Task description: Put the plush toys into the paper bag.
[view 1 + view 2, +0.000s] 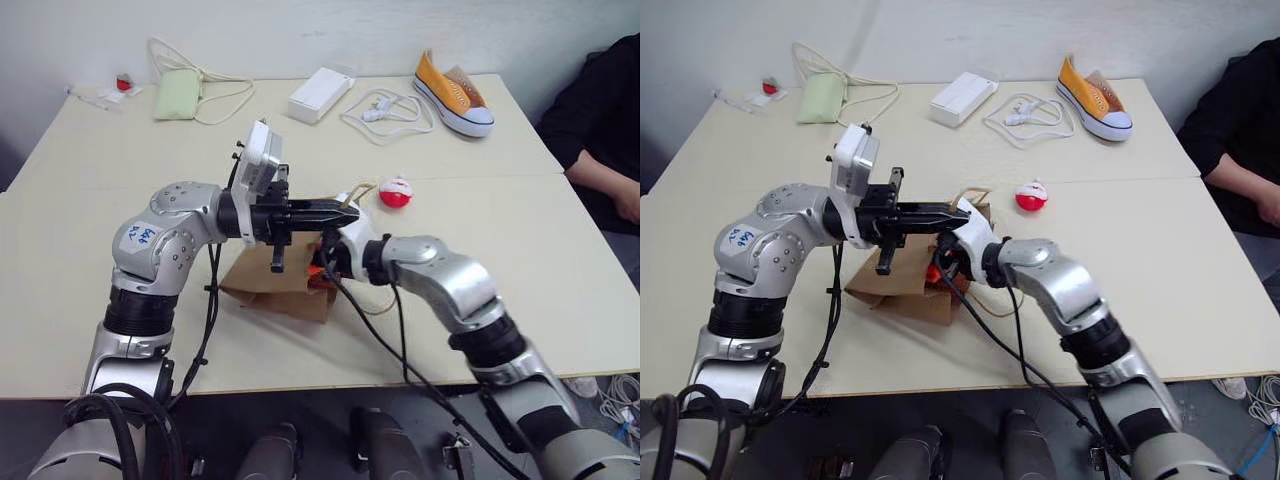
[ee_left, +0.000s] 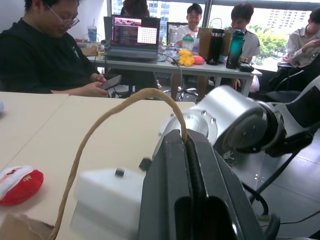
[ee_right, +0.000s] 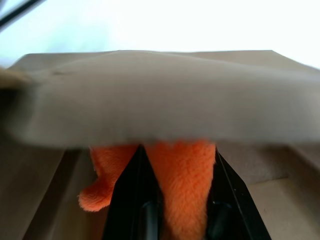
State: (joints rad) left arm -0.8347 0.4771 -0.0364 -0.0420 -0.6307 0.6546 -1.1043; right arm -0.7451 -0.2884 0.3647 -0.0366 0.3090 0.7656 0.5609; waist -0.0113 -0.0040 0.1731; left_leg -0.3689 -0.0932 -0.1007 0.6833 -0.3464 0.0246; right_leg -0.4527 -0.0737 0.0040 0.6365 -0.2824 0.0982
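Pushing the orange fish plush [image 3: 182,175] deeper matters now: the right pincer [image 3: 175,200], clamped on it, sits at the paper bag [image 1: 902,285] mouth mid-counter. The left pincer [image 1: 335,211], pinched on a bag handle [image 2: 107,117], should hold it high. The red-and-white plush [image 1: 396,192] waits just beyond. The arm sticker's writing looks illegible.
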